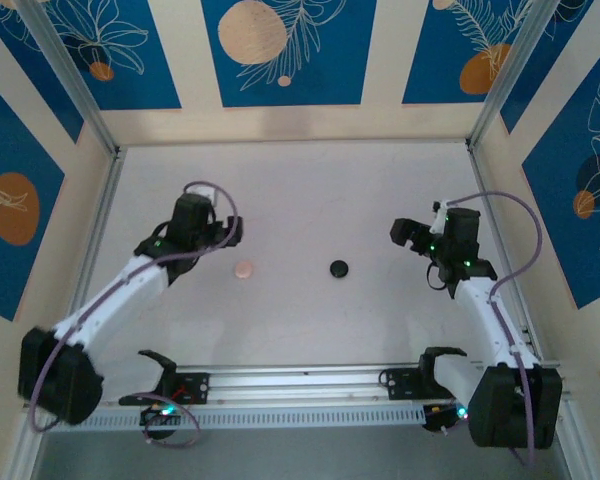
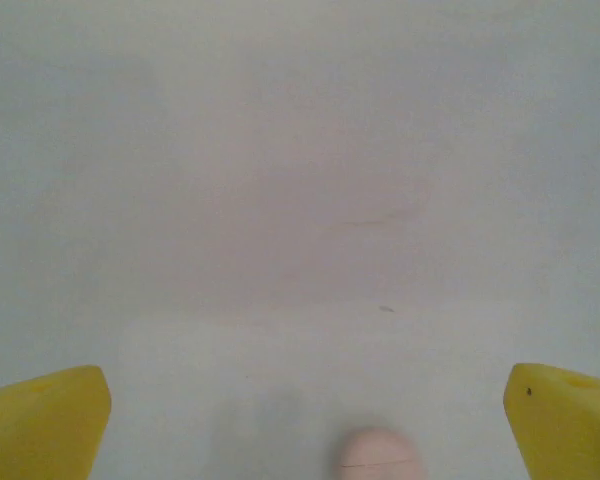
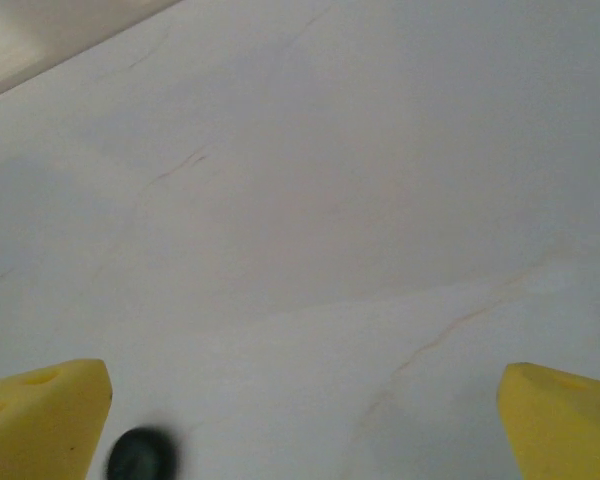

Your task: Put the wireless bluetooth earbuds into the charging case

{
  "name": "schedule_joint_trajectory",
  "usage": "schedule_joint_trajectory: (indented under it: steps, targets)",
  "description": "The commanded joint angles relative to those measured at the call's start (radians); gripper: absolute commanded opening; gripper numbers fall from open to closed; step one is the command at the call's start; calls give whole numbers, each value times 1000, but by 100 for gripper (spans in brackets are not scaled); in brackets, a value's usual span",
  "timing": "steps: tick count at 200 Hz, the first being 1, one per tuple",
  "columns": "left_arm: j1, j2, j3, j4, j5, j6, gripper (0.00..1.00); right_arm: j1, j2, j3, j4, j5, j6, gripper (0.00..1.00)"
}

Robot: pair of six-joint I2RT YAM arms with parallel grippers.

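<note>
Here we are over the white table (image 1: 290, 200), and both arms are up off the surface. The left gripper (image 1: 233, 232) hangs just behind the pink charging case (image 1: 243, 270). From the left wrist we see its yellow fingers (image 2: 40, 425) spread right out to the edges, holding nothing. The pink charging case (image 2: 377, 457) sits low between them, apart from both, a thin seam across it.

Over on the other side, the right gripper (image 1: 403, 233) hovers well to the right of the black charging case (image 1: 339, 268). On the right wrist view its yellow fingers (image 3: 40, 420) are also flung wide with nothing in their hold. The black charging case (image 3: 140, 458) is a blur near one finger. The two cases lie side by side mid-table, well apart. The wireless bluetooth earbuds we cannot make out, and whether they sit inside we cannot tell.
</note>
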State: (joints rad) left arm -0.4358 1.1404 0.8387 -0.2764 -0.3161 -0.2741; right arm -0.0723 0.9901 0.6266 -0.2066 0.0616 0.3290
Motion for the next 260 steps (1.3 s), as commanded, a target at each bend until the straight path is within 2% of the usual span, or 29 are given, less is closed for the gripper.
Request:
schedule_joint_trajectory:
  steps: [1,27,46,67,78,87,103,113,119,128,135,144,153,166,178,190,202,214,224,260]
  targets:
    - [10,-88,-177,215,-329,159,100,-38,-37,-87,131,109,-99,99]
    - [42,-98,-328,404,-373,259,100,-73,-50,-204,328,143,-137,99]
    - [53,-26,-424,582,-366,304,100,-103,-26,-270,488,83,-149,99]
    - [73,84,-543,933,-303,345,100,-121,52,-294,600,-21,-148,99]
    - [83,118,-541,986,-247,368,100,-119,113,-293,649,-61,-151,99]
    - [92,171,-564,1129,-222,397,100,-118,169,-298,716,-84,-153,99]
    - [101,309,-605,1426,-186,503,100,-110,241,-276,789,-124,-183,99]
    - [141,430,-618,1566,-157,481,100,-104,286,-273,857,-137,-207,99]
    - [150,467,-632,1679,-159,489,100,-110,315,-248,833,-156,-206,99]
    - [168,408,-650,1609,-129,444,100,-121,348,-198,781,-242,-223,99]
    - [206,385,-658,1562,-57,407,100,-120,364,-178,752,-287,-245,99]
    - [258,446,-640,1564,26,373,100,-114,374,-165,746,-312,-261,99]
    - [269,498,-611,1636,17,380,100,-110,371,-164,743,-327,-276,99]
    - [295,388,-567,1359,78,338,100,-105,365,-172,750,-327,-280,99]
    - [341,442,-526,1376,98,303,100,-104,365,-172,749,-320,-280,99]
    - [359,397,-470,1172,104,267,100,-104,367,-168,745,-280,-263,99]
    - [359,430,-499,1296,98,276,100,-104,365,-171,749,-237,-246,99]
    - [358,410,-491,1242,96,270,100,-100,354,-185,760,-164,-220,99]
    - [358,422,-496,1277,96,276,100,-105,349,-192,769,-135,-203,99]
    - [358,420,-498,1275,100,275,100,-106,334,-210,790,-120,-196,99]
